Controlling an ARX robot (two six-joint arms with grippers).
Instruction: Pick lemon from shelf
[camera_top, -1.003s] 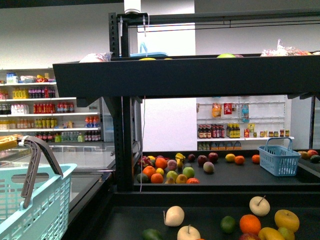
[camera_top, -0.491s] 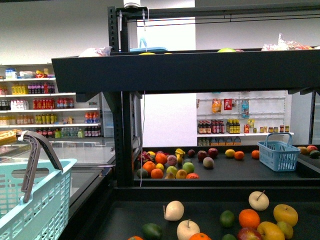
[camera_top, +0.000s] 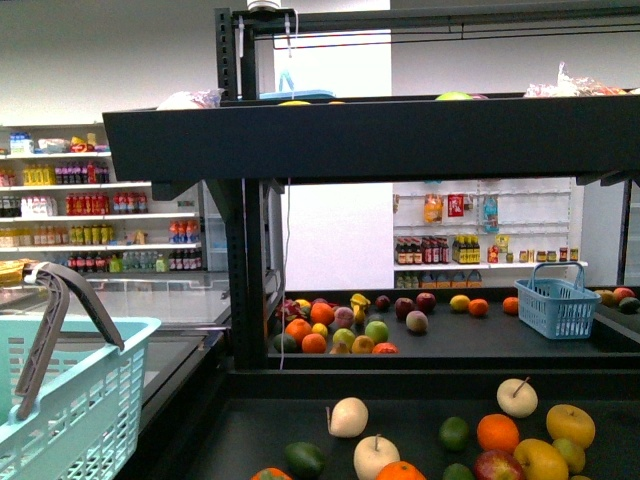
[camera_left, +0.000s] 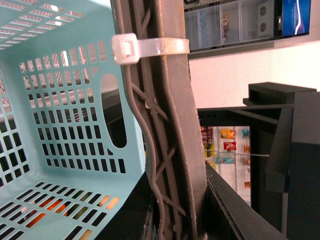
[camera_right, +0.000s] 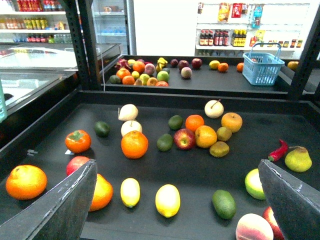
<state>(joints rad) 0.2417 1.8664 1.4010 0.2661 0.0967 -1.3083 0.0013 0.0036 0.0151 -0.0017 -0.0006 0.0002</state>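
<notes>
- Shelf (camera_top: 380, 140): black metal-framed rack with flat black tiers and raised edges. It fills the middle and right of the scene. One tier runs overhead, one lies nearest with loose fruit, and one lies farther back with more fruit.
- White store shelves (camera_top: 90, 220): stocked with bottles, along the far wall on the left.
- Teal basket (camera_top: 80, 400): perforated plastic, at the near left beside the shelf. Its grey handle (camera_top: 45, 330) is raised and tilted.
- Blue basket (camera_top: 555, 305): stands upright at the far right of the farther tier.
- Right end effector (camera_right: 176, 167): spread wide, both fingers apart over the nearest tier, nothing held, touching no fruit.
- Left end effector: its fingers are closed around the teal basket's handle, holding it. Its wrist camera sits close against the basket handle.
- Mixed fruit (camera_right: 200, 132): oranges, apples, pears and limes clustered toward the middle of the nearest tier.
- Lemon (camera_right: 167, 200): bright yellow oval, lying flat on the nearest tier at its near edge, nearer than the cluster. It sits between a slimmer yellow fruit (camera_right: 130, 192) just beside it and a dark green avocado (camera_right: 224, 203). It is not grasped.
- White zip tie (camera_left: 150, 48): wrapped around the basket handle.
</notes>
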